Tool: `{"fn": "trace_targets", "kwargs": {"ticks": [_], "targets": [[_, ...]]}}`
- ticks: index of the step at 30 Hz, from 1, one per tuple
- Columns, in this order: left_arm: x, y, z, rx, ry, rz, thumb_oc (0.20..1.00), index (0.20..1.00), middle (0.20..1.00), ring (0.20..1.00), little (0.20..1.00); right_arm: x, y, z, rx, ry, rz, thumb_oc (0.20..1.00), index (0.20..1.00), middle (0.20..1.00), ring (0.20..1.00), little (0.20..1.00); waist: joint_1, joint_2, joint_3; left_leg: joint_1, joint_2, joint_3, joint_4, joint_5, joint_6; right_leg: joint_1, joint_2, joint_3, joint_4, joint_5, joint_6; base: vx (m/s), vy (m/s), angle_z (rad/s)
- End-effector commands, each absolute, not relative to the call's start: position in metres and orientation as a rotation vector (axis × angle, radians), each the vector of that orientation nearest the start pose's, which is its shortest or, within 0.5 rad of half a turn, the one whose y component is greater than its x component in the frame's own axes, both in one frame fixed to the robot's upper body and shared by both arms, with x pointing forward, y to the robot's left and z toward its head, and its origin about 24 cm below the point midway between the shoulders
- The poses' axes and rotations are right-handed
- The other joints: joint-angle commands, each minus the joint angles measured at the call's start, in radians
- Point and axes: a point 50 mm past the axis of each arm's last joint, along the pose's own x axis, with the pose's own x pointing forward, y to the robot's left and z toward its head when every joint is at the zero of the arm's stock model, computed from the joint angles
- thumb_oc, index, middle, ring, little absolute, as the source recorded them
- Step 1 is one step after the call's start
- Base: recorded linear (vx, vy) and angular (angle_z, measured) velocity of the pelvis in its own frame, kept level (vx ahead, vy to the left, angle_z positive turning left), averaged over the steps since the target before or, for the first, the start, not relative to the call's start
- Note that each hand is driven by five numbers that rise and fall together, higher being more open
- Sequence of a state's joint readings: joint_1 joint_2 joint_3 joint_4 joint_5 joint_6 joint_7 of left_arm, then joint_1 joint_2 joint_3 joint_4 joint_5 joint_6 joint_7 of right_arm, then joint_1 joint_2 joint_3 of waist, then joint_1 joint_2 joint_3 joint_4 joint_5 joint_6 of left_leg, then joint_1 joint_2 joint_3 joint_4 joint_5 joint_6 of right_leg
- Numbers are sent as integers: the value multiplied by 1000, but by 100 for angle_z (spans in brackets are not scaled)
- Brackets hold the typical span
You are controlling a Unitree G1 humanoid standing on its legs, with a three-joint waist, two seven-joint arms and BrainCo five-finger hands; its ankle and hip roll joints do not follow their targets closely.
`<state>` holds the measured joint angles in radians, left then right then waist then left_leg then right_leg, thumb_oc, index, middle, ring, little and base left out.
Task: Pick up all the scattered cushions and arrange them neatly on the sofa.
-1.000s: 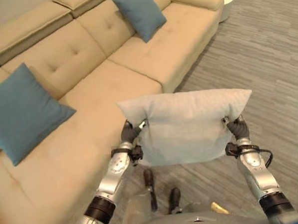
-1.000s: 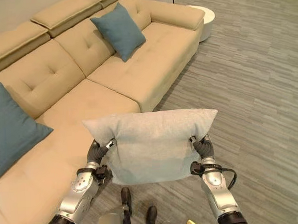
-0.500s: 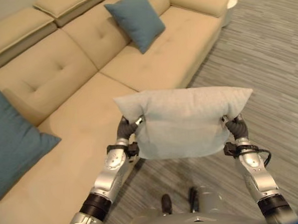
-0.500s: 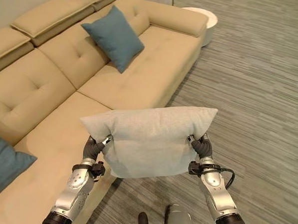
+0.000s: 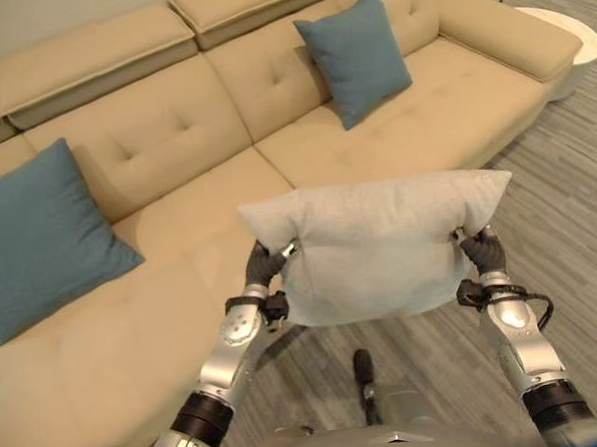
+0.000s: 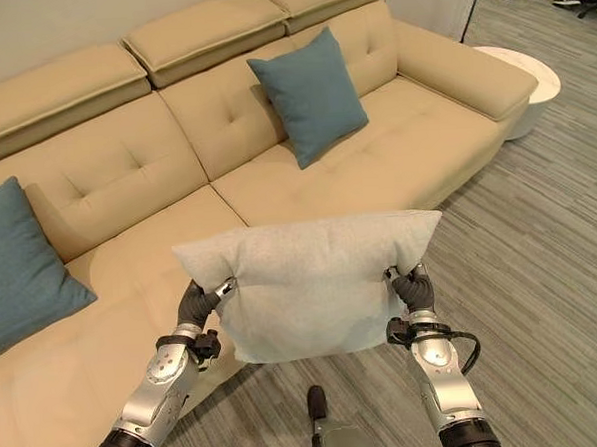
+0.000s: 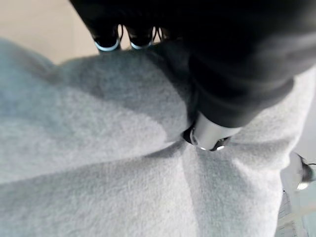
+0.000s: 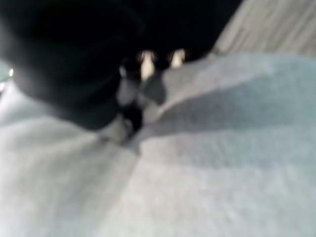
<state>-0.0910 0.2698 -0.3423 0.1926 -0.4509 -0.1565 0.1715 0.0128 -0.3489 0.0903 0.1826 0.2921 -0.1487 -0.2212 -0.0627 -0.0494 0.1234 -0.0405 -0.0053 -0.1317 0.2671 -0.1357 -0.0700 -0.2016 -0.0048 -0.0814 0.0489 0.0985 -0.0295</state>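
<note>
moved: view has swung toward the sofa (image 5: pixel 183 320), still at an angle to it, grey cushion (image 5: pixel 375 245) unchanged in hold | left hand (image 5: pixel 266 265), right hand (image 5: pixel 483 252) fingers pinching its upper corners, above floor | done: two blue cushions (image 5: pixel 355 55) on seat | left: place grey one

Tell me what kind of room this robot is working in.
Most likely a living room or lounge, perhaps a staged one. A long beige sofa with two blue cushions runs along the wall, a round white side table stands at its end, and both hands hold a grey cushion.
</note>
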Motion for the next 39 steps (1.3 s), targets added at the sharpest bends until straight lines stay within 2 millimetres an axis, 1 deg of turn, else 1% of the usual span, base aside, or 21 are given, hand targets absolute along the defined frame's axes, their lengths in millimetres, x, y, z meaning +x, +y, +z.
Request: {"fn": "trace_targets", "kwargs": {"ticks": [1, 2, 3, 4, 7, 8, 12, 15, 16, 18, 22, 23, 25, 28, 31, 33, 34, 35, 36, 37, 39], "targets": [[268, 114, 64, -217, -145, -239, 200, 200, 200, 200, 200, 255, -200, 57, 6, -168, -115, 200, 200, 200, 200, 200, -11, -34, -38, -144, 27, 224, 32, -4, 34, 133, -65, -16, -53, -111, 126, -42, -28, 151], [268, 114, 64, -217, -145, -239, 200, 200, 200, 200, 200, 255, -200, 57, 6, -168, -115, 200, 200, 200, 200, 200, -13, -36, -41, -148, 25, 223, 28, 2, 35, 129, -67, -17, -54, -109, 126, -7, -24, 126], [269, 113, 65, -212, -148, -248, 200, 200, 200, 200, 200, 255, -201, 58, 9, -170, -126, 200, 200, 200, 200, 200, -12, -37, -43, -158, 47, 264, -1, 22, 37, 139, -71, -42, -64, -109, 131, 61, -11, 131], [270, 112, 67, -194, -153, -259, 200, 200, 200, 200, 200, 255, -204, 59, 12, -176, -153, 200, 200, 200, 200, 200, -10, -35, -44, -191, 74, 324, -55, 75, 26, 145, -73, -86, -67, -116, 131, 134, 7, 114], [266, 118, 63, -192, -141, -244, 200, 200, 200, 200, 200, 254, -201, 57, 17, -164, -141, 200, 200, 200, 200, 200, -7, -23, -59, -151, 70, 304, -106, 73, 27, 165, -77, -109, -51, -140, 141, 202, 84, 67], [265, 119, 62, -191, -135, -240, 200, 200, 200, 200, 200, 254, -201, 56, 22, -161, -141, 200, 200, 200, 200, 200, -5, -23, -65, -149, 65, 300, -119, 87, 27, 166, -83, -113, -45, -144, 143, 113, 87, 6], [261, 128, 61, -181, -133, -219, 200, 200, 200, 200, 200, 255, -193, 56, 32, -159, -111, 200, 200, 200, 200, 200, 12, -18, -72, -115, 41, 302, -151, 75, 45, 171, -100, -93, -13, -157, 151, 161, 170, -18], [260, 139, 61, -164, -138, -183, 200, 200, 200, 200, 200, 258, -181, 56, 45, -155, -68, 200, 200, 200, 200, 200, 36, -5, -70, -69, 22, 318, -173, 52, 72, 154, -130, -87, 91, -162, 172, 130, 179, -15], [259, 143, 63, -159, -146, -169, 200, 200, 200, 200, 200, 259, -178, 57, 48, -161, -51, 200, 200, 200, 200, 200, 37, 7, -64, -47, 18, 321, -184, 43, 85, 112, -134, -69, 188, -149, 187, 153, 165, -21], [259, 145, 62, -155, -149, -161, 200, 200, 200, 200, 200, 260, -176, 58, 56, -164, -45, 200, 200, 200, 200, 200, 28, 19, -57, -16, 14, 314, -196, 36, 88, 65, -122, -49, 223, -142, 185, 168, 109, -9], [258, 148, 63, -155, -155, -142, 200, 200, 200, 200, 200, 263, -171, 62, 53, -181, -24, 200, 200, 200, 200, 200, 25, 26, -51, 23, 12, 314, -215, 21, 85, 33, -133, -70, 146, -120, 177, 170, -25, 0], [258, 149, 63, -160, -156, -134, 200, 200, 200, 200, 200, 264, -171, 64, 46, -188, -17, 200, 200, 200, 200, 200, 17, 21, -49, 49, 8, 308, -216, 5, 77, -5, -144, -85, 67, -83, 185, 253, -93, -8], [259, 149, 63, -161, -158, -128, 200, 200, 200, 200, 200, 264, -171, 64, 42, -189, -14, 200, 200, 200, 200, 200, 6, 23, -41, 66, 9, 296, -212, -6, 71, -23, -137, -73, 36, -68, 190, 210, -77, -10], [260, 147, 63, -159, -165, -142, 200, 200, 200, 200, 200, 263, -172, 63, 33, -184, -12, 200, 200, 200, 200, 200, -9, 9, -40, 93, 6, 271, -205, -29, 61, -19, -130, -30, 2, -47, 201, 224, -139, 28], [258, 142, 58, -189, -146, -153, 200, 200, 200, 200, 200, 260, -176, 58, 27, -165, -12, 200, 200, 200, 200, 200, -19, 4, -61, 111, 38, 252, -181, -40, 30, 11, -114, -21, 18, -55, 181, 275, -238, 41], [258, 138, 57, -207, -137, -165, 200, 200, 200, 200, 200, 258, -181, 56, 24, -159, -25, 200, 200, 200, 200, 200, -27, 3, -66, 86, 66, 243, -111, -16, 4, 43, -95, -27, 15, -78, 157, 147, -201, 22], [258, 138, 57, -207, -137, -165, 200, 200, 200, 200, 200, 258, -181, 56, 24, -159, -25, 200, 200, 200, 200, 200, -30, 5, -67, 81, 68, 239, -103, -19, 3, 44, -94, -31, 14, -78, 156, 153, -239, 35], [258, 135, 56, -221, -130, -174, 200, 200, 200, 200, 200, 257, -187, 57, 11, -159, -36, 200, 200, 200, 200, 200, -27, -2, -56, 25, 96, 231, 38, 14, -15, 84, -77, -39, 13, -107, 123, 95, -162, 37], [259, 135, 56, -220, -130, -175, 200, 200, 200, 200, 200, 257, -187, 57, 12, -160, -36, 200, 200, 200, 200, 200, -30, -4, -59, 18, 94, 228, 41, 16, -15, 81, -79, -41, 11, -104, 123, 159, -275, 30], [260, 133, 56, -236, -126, -172, 200, 200, 200, 200, 200, 256, -192, 58, 10, -162, -53, 200, 200, 200, 200, 200, -25, -17, -46, -57, 102, 224, 145, 56, -14, 113, -75, -55, 4, -125, 100, 80, -154, 25], [261, 132, 56, -236, -119, -176, 200, 200, 200, 200, 200, 256, -194, 59, 9, -165, -62, 200, 200, 200, 200, 200, -15, -28, -40, -112, 81, 235, 114, 27, 6, 135, -76, -65, -8, -137, 98, 124, -124, 21]]}}
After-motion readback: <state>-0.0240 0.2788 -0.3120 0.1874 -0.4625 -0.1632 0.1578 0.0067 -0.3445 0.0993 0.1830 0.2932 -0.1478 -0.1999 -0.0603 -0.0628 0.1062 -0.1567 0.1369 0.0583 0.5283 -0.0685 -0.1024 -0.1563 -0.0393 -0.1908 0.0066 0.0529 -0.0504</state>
